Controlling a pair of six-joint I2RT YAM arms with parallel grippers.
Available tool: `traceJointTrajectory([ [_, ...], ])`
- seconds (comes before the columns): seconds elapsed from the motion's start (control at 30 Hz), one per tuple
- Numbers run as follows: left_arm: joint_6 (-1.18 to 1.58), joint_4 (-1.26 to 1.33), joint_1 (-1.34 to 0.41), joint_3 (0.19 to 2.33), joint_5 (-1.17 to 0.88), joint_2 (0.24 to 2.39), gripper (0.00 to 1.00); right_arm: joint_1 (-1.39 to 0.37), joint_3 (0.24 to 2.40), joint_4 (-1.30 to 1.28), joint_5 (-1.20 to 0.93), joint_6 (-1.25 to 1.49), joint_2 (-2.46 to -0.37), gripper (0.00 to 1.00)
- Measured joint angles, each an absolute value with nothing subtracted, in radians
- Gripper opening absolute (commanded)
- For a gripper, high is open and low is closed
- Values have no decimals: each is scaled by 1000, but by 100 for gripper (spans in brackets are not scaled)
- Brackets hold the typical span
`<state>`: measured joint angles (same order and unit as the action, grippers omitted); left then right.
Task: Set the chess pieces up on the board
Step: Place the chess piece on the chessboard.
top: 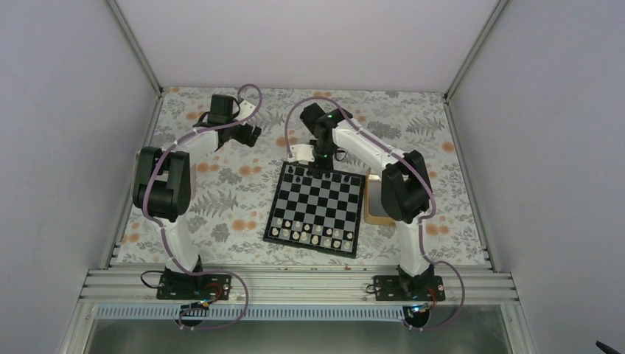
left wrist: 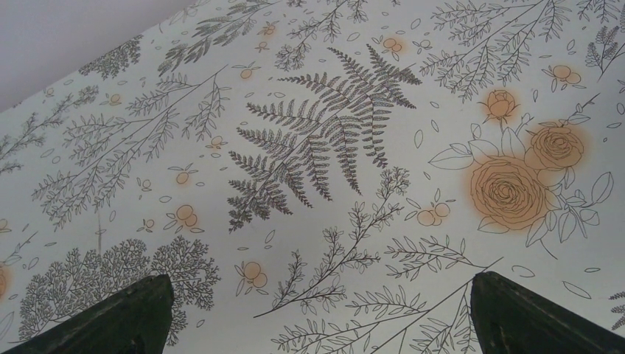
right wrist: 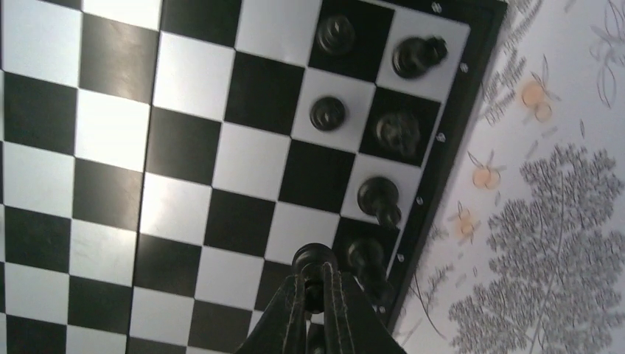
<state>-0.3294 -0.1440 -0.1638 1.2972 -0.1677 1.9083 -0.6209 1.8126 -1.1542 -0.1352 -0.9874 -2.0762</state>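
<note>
Right gripper (right wrist: 317, 286) pinches a black chess piece (right wrist: 315, 258) below its head; likely light, rigid, slippery; left gripper (left wrist: 318, 280) spread, empty.

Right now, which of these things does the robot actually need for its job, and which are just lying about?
In the job: the board, the black chess pieces at its corner, one black piece pinched in the right gripper.
Lying about: the white chessmen lined up, the wooden tray beside the board, the flowered tablecloth, the open left gripper.
</note>
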Motion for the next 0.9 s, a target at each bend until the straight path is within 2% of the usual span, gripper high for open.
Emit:
traceJointTrajectory([
  [0.9, -329, -131, -147, 1290, -174, 1897, 100, -674, 1900, -1164, -170, -1024, -2206, 8],
])
